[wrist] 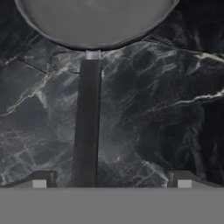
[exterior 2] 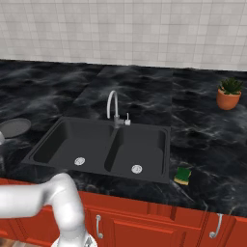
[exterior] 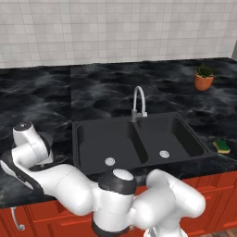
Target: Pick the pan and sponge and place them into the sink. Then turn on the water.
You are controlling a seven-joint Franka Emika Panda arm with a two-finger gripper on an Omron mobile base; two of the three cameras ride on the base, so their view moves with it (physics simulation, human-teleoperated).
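The step in hand looked to be the pickup of the pan (wrist: pixel 94 19), whose grey bowl sat at the top of the hand view with its long black handle (wrist: pixel 87 127) running straight down the frame toward the gripper (wrist: pixel 111 183). The fingers (wrist: pixel 39 180) stood wide open and held nothing, and the handle passed left of the midpoint between them, so a good grasp would call for a small shift to centre the handle before descending, then closing across its narrow width, probably fairly near the bowl to limit tipping. How high the fingers hovered above the handle was hard to judge from this angle. In the right base view the pan showed at the left edge of the frame on the dark marbled tabletop (exterior 2: pixel 202 144), left of the black sink (exterior 2: pixel 103 147), both basins of which lay empty. The sponge (exterior 2: pixel 183 174) rested on the tabletop just beside the sink's lower right corner. The faucet (exterior 2: pixel 113 108) ran dry, a potted plant (exterior 2: pixel 228 94) stood at the upper right, pale tiles covered the wall and red cabinets (exterior 2: pixel 144 219) ran below
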